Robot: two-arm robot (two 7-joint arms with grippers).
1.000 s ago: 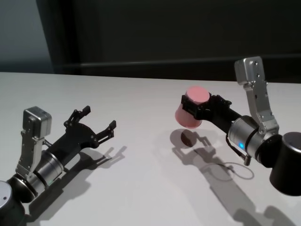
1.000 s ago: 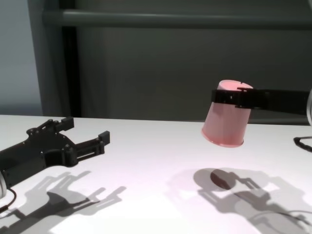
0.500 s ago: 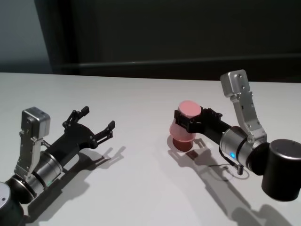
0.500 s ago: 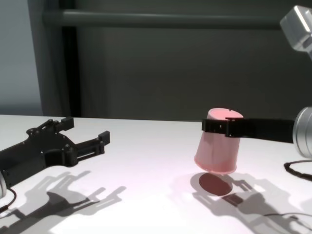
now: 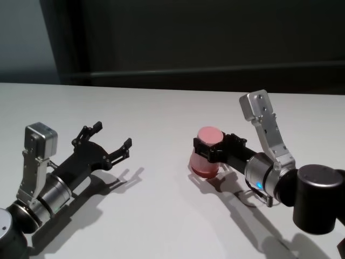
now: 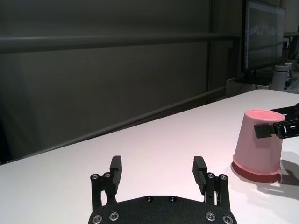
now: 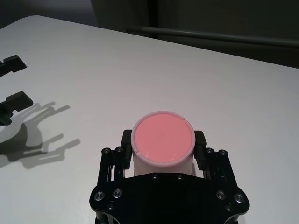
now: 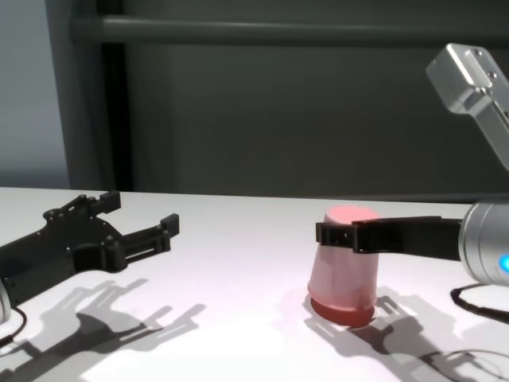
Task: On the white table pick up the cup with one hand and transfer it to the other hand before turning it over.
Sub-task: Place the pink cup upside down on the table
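On the right half of the white table you have the pink cup standing upside down, its flat base up and its wider rim down at the tabletop. The chest view shows the rim at, or only just above, the surface, with a dark shadow right under it; you cannot tell for sure from here whether it is fully set down. The cup leans slightly rather than standing dead upright.

Your right gripper reaches in from the right side, roughly level, and its jaws are clamped on the cup near the base end, one finger on each side of the wall. The right wrist view looks straight down on the pink base, framed by the two black fingers.

Your left gripper lies low over the left part of the table, well apart from the cup, with its jaws spread wide and nothing between them. From its wrist camera you see the cup off beyond one fingertip, with bare tabletop between them.

Behind the table runs a dark grey wall with a horizontal bar. In the left wrist view a monitor stands beyond the table's far corner.
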